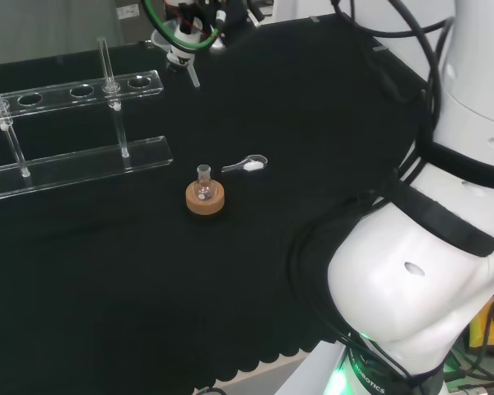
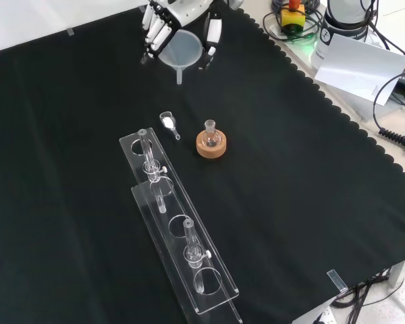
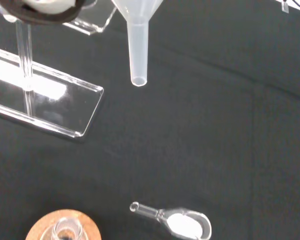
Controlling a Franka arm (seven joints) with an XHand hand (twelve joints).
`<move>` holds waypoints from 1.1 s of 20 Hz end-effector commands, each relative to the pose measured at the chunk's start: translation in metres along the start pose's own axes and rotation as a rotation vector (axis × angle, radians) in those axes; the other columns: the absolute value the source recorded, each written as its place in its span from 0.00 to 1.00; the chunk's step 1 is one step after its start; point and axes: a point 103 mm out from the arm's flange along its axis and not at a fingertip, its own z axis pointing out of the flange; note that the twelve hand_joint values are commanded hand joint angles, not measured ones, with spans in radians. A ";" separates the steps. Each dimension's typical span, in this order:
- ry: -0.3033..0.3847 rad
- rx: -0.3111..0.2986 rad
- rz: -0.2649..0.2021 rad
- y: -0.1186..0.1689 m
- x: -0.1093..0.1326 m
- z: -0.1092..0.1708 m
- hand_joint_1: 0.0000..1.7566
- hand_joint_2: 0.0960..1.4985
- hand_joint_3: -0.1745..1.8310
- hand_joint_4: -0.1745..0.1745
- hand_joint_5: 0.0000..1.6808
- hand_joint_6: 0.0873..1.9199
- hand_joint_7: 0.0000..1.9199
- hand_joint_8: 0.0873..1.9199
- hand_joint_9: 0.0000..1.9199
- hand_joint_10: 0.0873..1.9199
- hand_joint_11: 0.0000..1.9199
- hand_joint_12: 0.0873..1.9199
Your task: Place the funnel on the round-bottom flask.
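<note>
Fingers (image 2: 156, 30) and thumb of the black and white hand (image 2: 179, 17) are curled round the rim of the translucent white plastic funnel (image 2: 181, 51), held spout down above the cloth at the front view's top. Small clear round-bottom flask (image 2: 210, 135) is seated upright in a cork ring stand (image 2: 211, 147) mid-cloth, well apart from the funnel. Clear scoop with white powder (image 2: 168, 123) lies just beside it.

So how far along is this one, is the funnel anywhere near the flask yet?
Done: the hand has the funnel in its curled fingers, lifted off the cloth, spout pointing down. In hand: carrying it; in the front view it hangs well above and left of the round-bottom flask, which sits on its cork ring with its neck open. Left: move over the neck, lower the spout in, release.
</note>
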 end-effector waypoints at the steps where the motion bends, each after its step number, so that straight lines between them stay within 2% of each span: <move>1: 0.060 -0.043 0.042 -0.024 -0.006 0.016 0.43 0.47 0.29 0.25 0.31 0.02 0.30 0.36 0.55 0.20 0.49 0.50; 4: 0.089 -0.047 0.047 -0.031 -0.003 0.028 0.43 0.47 0.29 0.25 0.31 0.02 0.30 0.36 0.55 0.20 0.49 0.50; 13: 0.088 -0.075 0.051 -0.050 0.022 0.066 0.43 0.47 0.29 0.23 0.31 0.02 0.31 0.36 0.56 0.20 0.51 0.49; 22: 0.115 -0.064 0.048 -0.049 0.039 0.089 0.43 0.47 0.30 0.22 0.31 0.02 0.32 0.36 0.57 0.19 0.51 0.48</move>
